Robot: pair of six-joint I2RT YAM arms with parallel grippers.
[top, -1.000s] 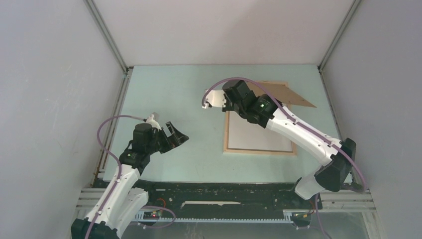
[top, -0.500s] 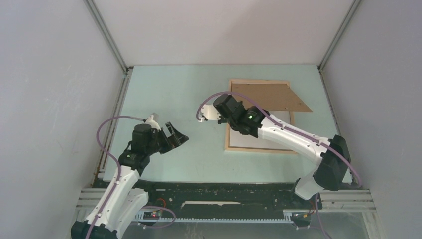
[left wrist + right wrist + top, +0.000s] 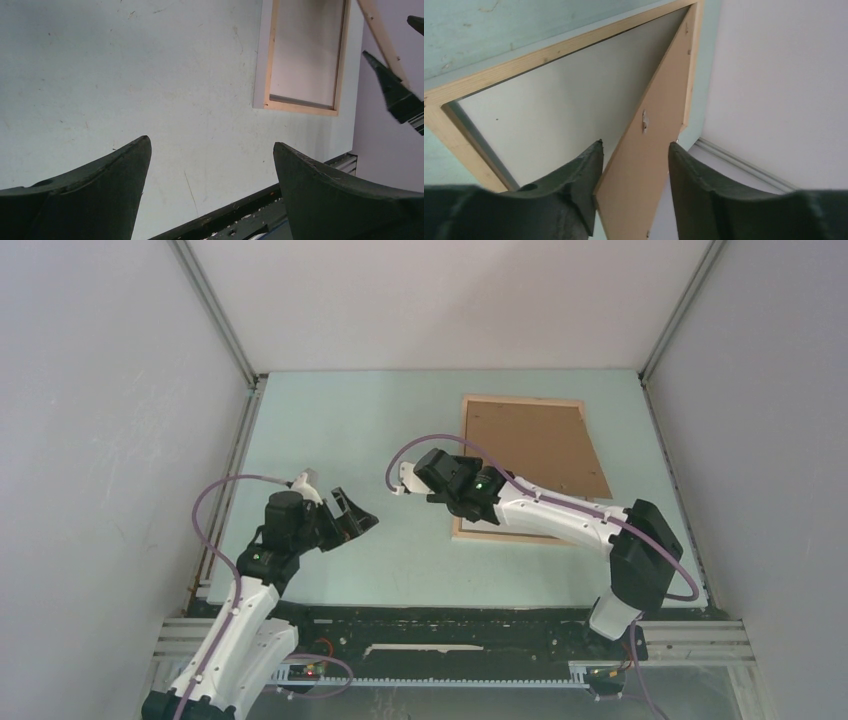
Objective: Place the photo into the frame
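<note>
The light wooden frame (image 3: 520, 399) lies flat on the right half of the table. A brown backing board (image 3: 535, 445) covers most of it. In the right wrist view the board (image 3: 659, 115) still slants up from the frame (image 3: 549, 50). A plain white sheet (image 3: 549, 105) fills the frame below it and looks like the photo lying face down. My right gripper (image 3: 635, 145) hovers over the frame's near left corner (image 3: 462, 505). Its jaws stand apart around the board's near corner without pinching it. My left gripper (image 3: 362, 508) hangs wide open and empty over bare table (image 3: 211, 141).
Grey walls close in the teal table (image 3: 350, 430) on the left, right and far sides. A black rail (image 3: 450, 625) runs along the near edge. The frame (image 3: 272, 55) also shows far off in the left wrist view.
The right gripper drew back toward the near left and lowered the board from a steep tilt but it still slanted well up from the frame. Its jaws then parted off the board. The left arm stayed still.
</note>
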